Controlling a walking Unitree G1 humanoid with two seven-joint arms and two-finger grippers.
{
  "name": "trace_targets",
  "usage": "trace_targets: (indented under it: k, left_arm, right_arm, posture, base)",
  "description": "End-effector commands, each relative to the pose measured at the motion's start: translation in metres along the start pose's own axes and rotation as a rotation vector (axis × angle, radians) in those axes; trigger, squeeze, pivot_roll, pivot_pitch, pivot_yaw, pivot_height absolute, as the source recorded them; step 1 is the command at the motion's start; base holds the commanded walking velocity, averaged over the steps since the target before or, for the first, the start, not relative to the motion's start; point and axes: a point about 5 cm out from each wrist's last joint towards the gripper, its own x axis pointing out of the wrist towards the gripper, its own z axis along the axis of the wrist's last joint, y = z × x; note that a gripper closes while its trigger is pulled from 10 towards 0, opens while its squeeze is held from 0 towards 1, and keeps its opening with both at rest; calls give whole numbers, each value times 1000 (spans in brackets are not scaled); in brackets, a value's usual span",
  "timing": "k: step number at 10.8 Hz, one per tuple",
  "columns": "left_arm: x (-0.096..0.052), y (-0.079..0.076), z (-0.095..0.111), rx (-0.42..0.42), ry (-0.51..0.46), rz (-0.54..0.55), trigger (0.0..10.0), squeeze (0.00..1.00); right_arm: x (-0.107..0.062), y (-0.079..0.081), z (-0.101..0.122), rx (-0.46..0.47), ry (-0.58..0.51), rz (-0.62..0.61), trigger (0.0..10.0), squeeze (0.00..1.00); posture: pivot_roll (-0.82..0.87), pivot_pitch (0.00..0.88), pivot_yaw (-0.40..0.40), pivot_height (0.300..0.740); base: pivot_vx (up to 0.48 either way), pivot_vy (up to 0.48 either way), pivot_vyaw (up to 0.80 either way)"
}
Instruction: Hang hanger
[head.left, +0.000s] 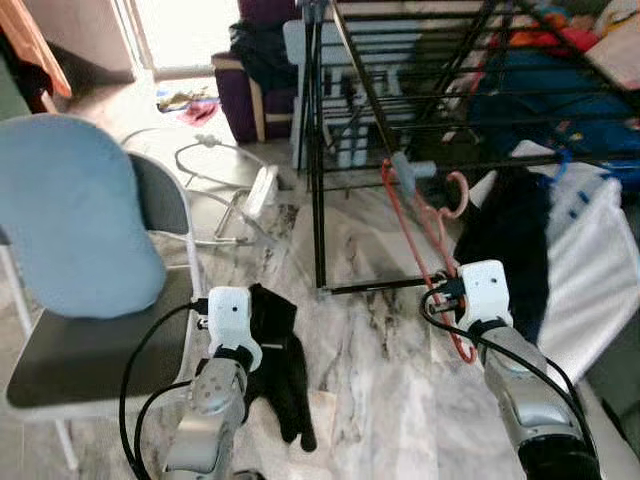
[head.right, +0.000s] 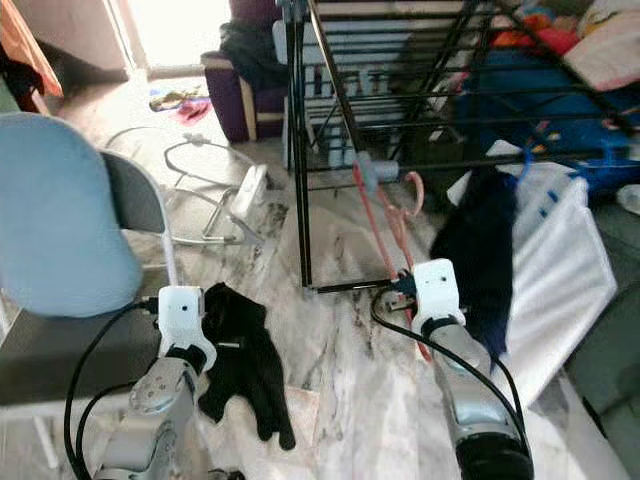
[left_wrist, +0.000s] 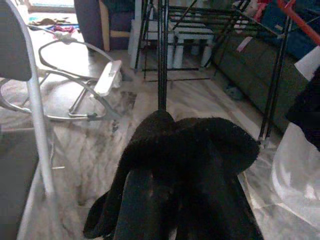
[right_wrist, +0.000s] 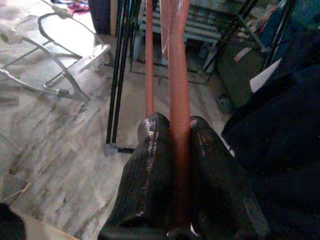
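A red plastic hanger (head.left: 415, 215) slants up from my right gripper (head.left: 447, 283) toward the black drying rack (head.left: 352, 60). Its pink hook (head.left: 458, 195) sits just below a low rail of the rack; I cannot tell if they touch. In the right wrist view the right gripper (right_wrist: 175, 125) is shut on the hanger's bar (right_wrist: 177, 60). My left gripper (left_wrist: 172, 150) is low on the left, shut on a black garment (head.left: 282, 370) that drapes over its fingers and hangs toward the marble floor.
A folding chair with a blue cushion (head.left: 70, 220) stands close on the left. A white metal bouncer frame (head.left: 235, 190) lies on the floor behind it. On the right, a dark garment (head.left: 510, 240) hangs over a white bag (head.left: 590, 270).
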Motion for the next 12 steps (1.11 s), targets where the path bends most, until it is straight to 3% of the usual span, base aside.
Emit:
trace_targets:
  k: [1,4,7,10,12]
  left_arm:
    - [1,-2,8,9,-29,-4,10000,0]
    - [3,-2,10,19,-33,-11,10000,0]
    - [7,-5,23,-45,-96,-49,10000,0]
    - [0,-1,19,-22,-74,-94,10000,0]
    - [4,0,23,-37,-81,-89,10000,0]
  right_arm:
    - [-2,-2,2,2,-6,-3,10000,0]
    - [-2,2,2,8,-1,4,10000,0]
    - [2,4,4,1,-5,15,10000,0]
    - [0,23,-1,36,0,29,10000,0]
    - [-2,27,-4,41,8,41,10000,0]
  posture:
    - [-95,0,4,740]
    - [-96,0,8,740]
    - [-113,0,13,740]
    - [-102,0,56,740]
    - [-101,0,58,740]
  base:
    - [-311,0,0]
    - [-281,0,0]
    - [0,0,0]
    - [0,0,0]
    - [0,-251,0]
